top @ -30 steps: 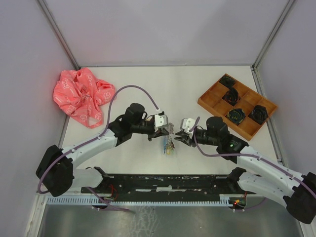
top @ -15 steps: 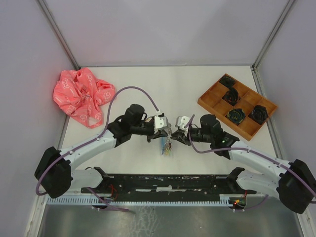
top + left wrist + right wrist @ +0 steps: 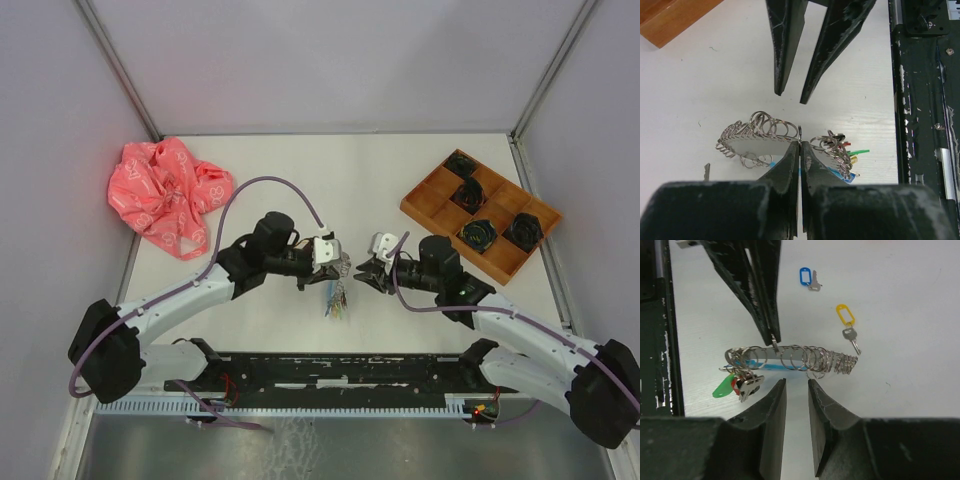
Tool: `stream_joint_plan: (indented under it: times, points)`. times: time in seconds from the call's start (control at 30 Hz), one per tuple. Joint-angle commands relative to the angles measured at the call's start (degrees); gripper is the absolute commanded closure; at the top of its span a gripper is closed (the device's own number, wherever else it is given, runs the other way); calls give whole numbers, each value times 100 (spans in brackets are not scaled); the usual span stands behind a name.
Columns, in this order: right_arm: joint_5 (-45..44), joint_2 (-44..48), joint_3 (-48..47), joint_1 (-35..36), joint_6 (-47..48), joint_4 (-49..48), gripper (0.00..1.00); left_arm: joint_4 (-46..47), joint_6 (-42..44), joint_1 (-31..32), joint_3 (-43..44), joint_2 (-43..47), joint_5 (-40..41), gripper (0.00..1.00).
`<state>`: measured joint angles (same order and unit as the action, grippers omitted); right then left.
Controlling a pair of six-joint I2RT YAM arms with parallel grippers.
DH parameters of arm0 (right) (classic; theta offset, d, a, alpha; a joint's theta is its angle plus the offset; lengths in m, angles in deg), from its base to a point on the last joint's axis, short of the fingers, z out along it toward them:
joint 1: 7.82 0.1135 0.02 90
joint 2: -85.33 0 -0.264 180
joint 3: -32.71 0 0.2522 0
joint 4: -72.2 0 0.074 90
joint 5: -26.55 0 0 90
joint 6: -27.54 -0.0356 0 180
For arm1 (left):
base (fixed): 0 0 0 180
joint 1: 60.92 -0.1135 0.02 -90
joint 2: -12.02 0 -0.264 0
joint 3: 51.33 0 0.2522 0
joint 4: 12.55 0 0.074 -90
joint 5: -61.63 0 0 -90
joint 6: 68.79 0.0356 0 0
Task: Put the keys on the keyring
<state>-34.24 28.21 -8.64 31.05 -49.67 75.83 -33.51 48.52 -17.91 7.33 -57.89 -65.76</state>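
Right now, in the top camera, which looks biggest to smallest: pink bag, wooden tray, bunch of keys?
1. The pink bag and wooden tray look too alike to rank.
2. The bunch of keys is clearly smallest.

- Crowding mid-table with left gripper (image 3: 338, 262) and right gripper (image 3: 363, 276), tip to tip above the keyring (image 3: 337, 298).
- Leaving table (image 3: 330, 180) open beyond them.
- Blocking far right with a wooden tray (image 3: 428, 214), far left with a pink bag (image 3: 165, 195).
- Hemming the near side with a black rail (image 3: 330, 370).
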Motion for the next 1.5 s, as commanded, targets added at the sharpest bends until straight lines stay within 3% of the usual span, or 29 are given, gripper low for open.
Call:
stream_joint_plan:
  times: [0.0, 0.47, 1.03, 1.47]
  points:
    - [687, 429, 40, -11, 118, -95, 68, -20, 117, 77, 401, 71, 173, 97]
    - [1552, -321, -503, -2, 179, -604, 68, -499, 37, 326, 800, -97, 561, 97]
    - [888, 140, -413, -1, 587, -151, 66, -728, 0, 419, 990, -205, 823, 97]
    - [1184, -400, -617, -1, 629, -506, 69, -730, 1, 444, 1049, -225, 655, 97]
